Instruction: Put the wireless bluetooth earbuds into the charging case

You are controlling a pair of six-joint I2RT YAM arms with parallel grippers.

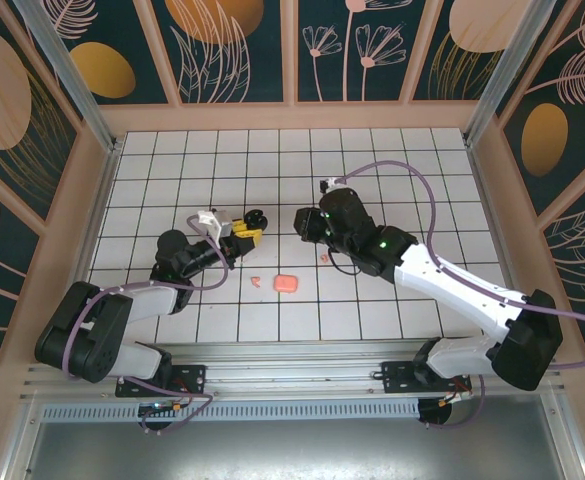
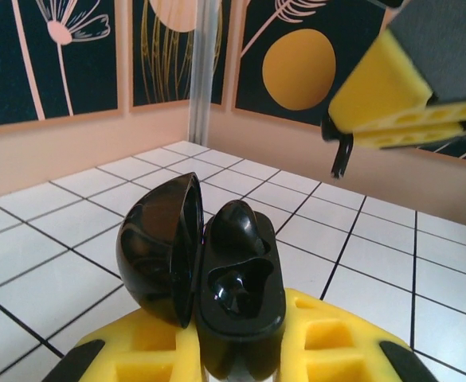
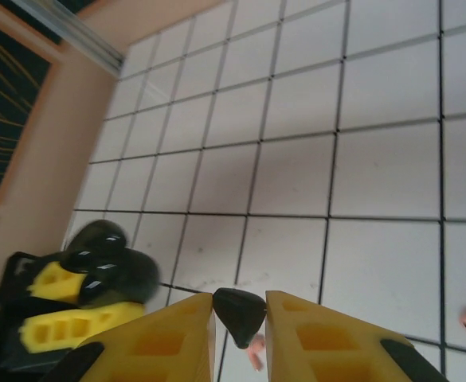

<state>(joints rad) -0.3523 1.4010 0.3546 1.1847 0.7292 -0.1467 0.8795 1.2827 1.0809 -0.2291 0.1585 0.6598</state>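
Left end effector (image 2: pixel 240 354) closed on open black charging case (image 2: pixel 217 270), lid tipped back to the left; far slot looks filled by a dark earbud, near slot hard to tell. Right end effector (image 3: pixel 239 301) closed, pinching black earbud (image 3: pixel 239 314) between yellow fingertips, near case, not touching it; one pink earbud (image 1: pixel 256 281) on bench (image 1: pixel 372 170) just left of pink case (image 1: pixel 286 284); other pink earbud (image 1: pixel 324 256) beside right arm.
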